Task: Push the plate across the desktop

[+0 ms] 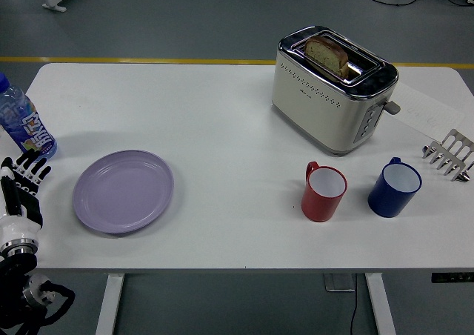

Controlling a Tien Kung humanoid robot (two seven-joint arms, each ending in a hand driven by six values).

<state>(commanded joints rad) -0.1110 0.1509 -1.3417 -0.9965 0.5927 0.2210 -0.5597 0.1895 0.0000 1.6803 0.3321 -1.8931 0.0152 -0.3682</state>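
White table point(222, 113) on grey floor; left robot hand point(22, 183), fingers extended, beside lilac plate point(123, 191).

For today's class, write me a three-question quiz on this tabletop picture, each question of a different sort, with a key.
1. True or false: the left hand is already touching the purple plate.
2. Which cup stands nearer the plate? A) the red cup B) the blue cup
3. Fill in: a slice of bread sits in the ____.

Key
1. False: the hand rests at the table's left edge, fingers spread, with bare table between it and the plate.
2. A
3. toaster
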